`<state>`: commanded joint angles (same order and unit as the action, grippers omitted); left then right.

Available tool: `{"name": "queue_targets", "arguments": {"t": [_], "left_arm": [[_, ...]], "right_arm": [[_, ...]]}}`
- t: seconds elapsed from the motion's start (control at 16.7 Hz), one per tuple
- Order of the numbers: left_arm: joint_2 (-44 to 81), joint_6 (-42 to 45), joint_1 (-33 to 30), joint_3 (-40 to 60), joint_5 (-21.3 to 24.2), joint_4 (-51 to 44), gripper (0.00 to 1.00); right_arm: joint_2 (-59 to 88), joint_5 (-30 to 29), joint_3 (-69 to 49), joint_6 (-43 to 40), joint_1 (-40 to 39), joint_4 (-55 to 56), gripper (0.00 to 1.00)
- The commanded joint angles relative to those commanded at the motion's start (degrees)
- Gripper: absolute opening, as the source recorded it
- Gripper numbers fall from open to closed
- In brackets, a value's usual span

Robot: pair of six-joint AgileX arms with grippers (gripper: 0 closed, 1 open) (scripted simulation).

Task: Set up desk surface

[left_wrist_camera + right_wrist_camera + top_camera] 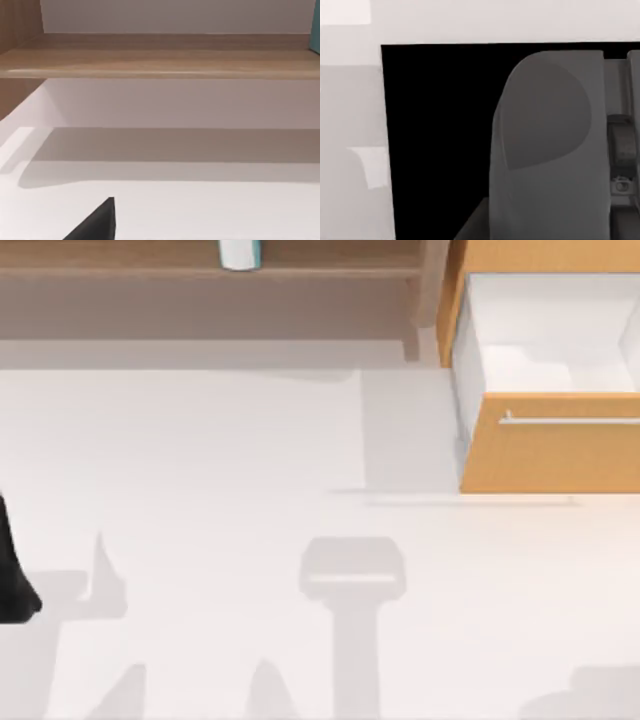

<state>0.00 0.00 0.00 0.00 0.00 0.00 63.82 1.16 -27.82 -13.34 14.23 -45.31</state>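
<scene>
The desk surface (pixel 220 470) is a wide, flat, white tabletop that spans nearly the whole top view, with only soft grey shadows lying on it. My left arm (pixel 14 575) is a black shape at the desk's left edge. In the left wrist view a black tip of my left gripper (pixel 97 226) pokes in low above the desk surface (pixel 210 210), touching nothing. The right wrist view looks at a black rectangular patch (pixel 435 140) with a grey rounded body (pixel 550 150) in front of it; what these are cannot be told.
A brown wooden shelf board (pixel 150 270) runs along the back, with a white and teal object (pixel 240 252) standing on it. At the back right, an orange-wood drawer cabinet (pixel 550 455) with a silver bar handle (pixel 570 421) stands pulled open, white inside.
</scene>
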Motion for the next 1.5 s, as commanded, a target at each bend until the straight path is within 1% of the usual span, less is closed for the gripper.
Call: {"name": "queue_targets", "arguments": {"t": [0.42,1.2,1.26,1.5], "left_arm": [[0.0,0.0,0.0,0.0,0.0,0.0,1.0],[0.0,0.0,0.0,0.0,0.0,0.0,1.0],[0.0,0.0,0.0,0.0,0.0,0.0,1.0],[0.0,0.0,0.0,0.0,0.0,0.0,1.0]], "right_arm": [[1.2,0.0,1.4,0.0,0.0,-0.2,0.0],[1.2,0.0,1.4,0.0,0.0,-0.2,0.98],[1.2,0.0,1.4,0.0,0.0,-0.2,1.0],[1.2,0.0,1.4,0.0,0.0,-0.2,1.0]]}}
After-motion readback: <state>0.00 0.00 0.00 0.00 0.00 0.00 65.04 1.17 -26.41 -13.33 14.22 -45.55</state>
